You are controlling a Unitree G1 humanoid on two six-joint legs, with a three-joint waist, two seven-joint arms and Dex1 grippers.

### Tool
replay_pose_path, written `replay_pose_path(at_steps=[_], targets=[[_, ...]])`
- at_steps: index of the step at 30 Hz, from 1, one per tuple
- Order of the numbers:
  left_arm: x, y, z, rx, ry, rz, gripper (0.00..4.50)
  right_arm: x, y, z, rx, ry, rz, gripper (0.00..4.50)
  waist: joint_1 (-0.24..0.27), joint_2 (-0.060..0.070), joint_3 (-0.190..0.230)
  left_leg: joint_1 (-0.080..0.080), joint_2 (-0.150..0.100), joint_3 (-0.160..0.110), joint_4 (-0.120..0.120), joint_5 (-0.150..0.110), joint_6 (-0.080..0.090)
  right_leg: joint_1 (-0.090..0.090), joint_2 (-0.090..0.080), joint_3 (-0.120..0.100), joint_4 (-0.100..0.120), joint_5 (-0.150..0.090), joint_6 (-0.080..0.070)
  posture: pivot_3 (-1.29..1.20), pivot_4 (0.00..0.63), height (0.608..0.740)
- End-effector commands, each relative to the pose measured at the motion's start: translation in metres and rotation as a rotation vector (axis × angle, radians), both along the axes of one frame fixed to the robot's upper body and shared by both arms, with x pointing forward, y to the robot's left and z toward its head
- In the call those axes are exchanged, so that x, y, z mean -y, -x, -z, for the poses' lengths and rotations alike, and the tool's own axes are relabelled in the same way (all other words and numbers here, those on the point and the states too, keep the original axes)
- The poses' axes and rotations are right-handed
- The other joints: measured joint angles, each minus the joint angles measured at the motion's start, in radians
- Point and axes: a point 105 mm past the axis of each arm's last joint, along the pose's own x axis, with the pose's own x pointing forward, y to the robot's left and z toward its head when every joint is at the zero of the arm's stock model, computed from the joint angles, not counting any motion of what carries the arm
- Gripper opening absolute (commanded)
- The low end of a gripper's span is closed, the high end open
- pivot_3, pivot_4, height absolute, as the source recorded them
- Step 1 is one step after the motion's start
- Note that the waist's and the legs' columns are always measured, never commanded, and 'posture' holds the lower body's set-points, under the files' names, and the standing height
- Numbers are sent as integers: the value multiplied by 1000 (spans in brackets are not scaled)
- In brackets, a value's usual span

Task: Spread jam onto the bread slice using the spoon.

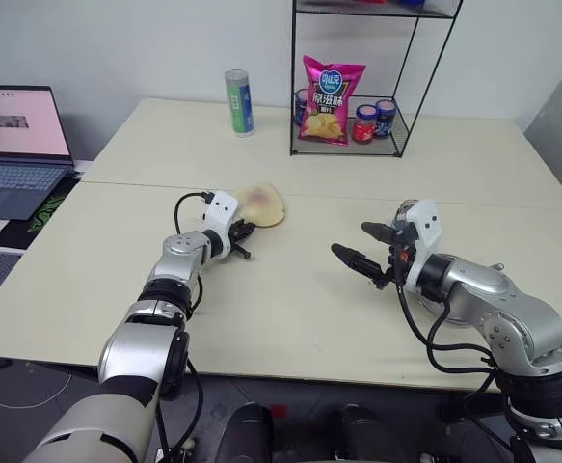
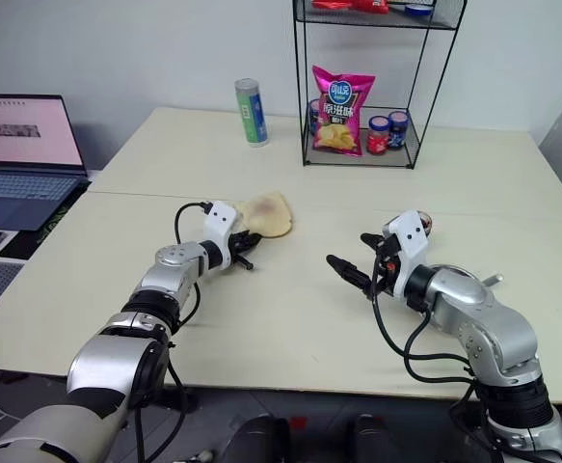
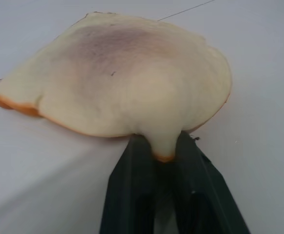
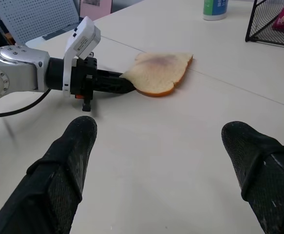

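Two grippers are over the near tabletop, and I have plenty of bare surface between them. My left gripper has its black fingers pinched on the near edge of the bread slice; the crust buckles up between the pads and the rest of the slice lies on the table, with a faint reddish-purple smear of jam at its centre. The slice sits across the seam where the two tabletops meet, roughly midway across, well in from every outer edge. My right gripper hovers with its fingers spread wide and holding nothing, pointing toward the left arm across an open stretch of table. Just behind its wrist I can make out a small glass jar, mostly hidden, so I cannot tell its contents. On the far tabletop a black wire rack holds a pink crisp bag and small jars, with a green-and-white can beside it. Off the left edge sits an open laptop.
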Motion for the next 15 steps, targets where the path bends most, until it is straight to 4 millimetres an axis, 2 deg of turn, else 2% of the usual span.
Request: replay_pose_path(at_steps=[1,4,7,12,13,15], targets=[[3,3,-15,61,-28,73,33,6,2,-12,58,-7,-4,4500,-2,0,0,0,0,0,0,0,0,0,0,0,0,0,0,0,150,740],[21,22,-15,36,-26,238,33,12,6,-12,49,-1,-12,4500,-6,0,0,0,0,0,-1,0,0,0,0,1,0,0,0,0,150,740],[36,55,-11,-16,-47,427,33,16,11,-10,28,13,-24,4500,-10,0,0,0,0,1,-1,0,0,-1,0,1,-1,0,-1,0,150,740],[61,126,9,-134,-166,749,33,36,37,-2,-39,60,-68,4500,-12,0,0,0,1,-1,-3,0,-1,0,-3,3,-1,-2,-4,0,150,740],[63,132,15,-141,-208,778,33,38,41,-1,-51,67,-71,4500,-12,0,0,1,1,-1,-3,-1,-1,0,-3,3,0,-3,-5,0,150,740],[70,133,23,-126,-255,784,33,43,48,3,-75,76,-61,4500,-9,1,-1,1,2,-1,-2,0,-1,1,-3,3,0,-3,-5,0,150,740]])
